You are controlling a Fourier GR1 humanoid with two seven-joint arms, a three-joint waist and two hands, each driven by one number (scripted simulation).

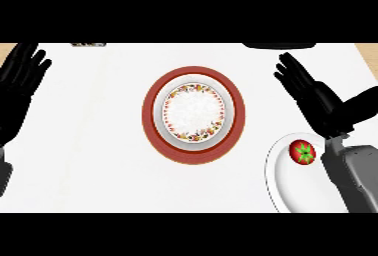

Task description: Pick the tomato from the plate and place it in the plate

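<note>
Red and round, with a green leafy star on top, the tomato (303, 151) sits near the upper edge of the plain white plate (284, 187) at my right. My right hand (314, 97) hovers just beyond it, fingers straight and spread, holding nothing, probably poised to close in. My left hand (21, 80) rests open at the far left edge. The floral-rimmed plate (193, 111) on its red-brown charger (157, 131) looks like the destination.

Two black robot hands on grey forearms rise from the lower edge. The left hand (21, 80) rests open at the left edge — fingers up. The right hand (314, 95) is open too — fingers straight, angled up-left.
</note>
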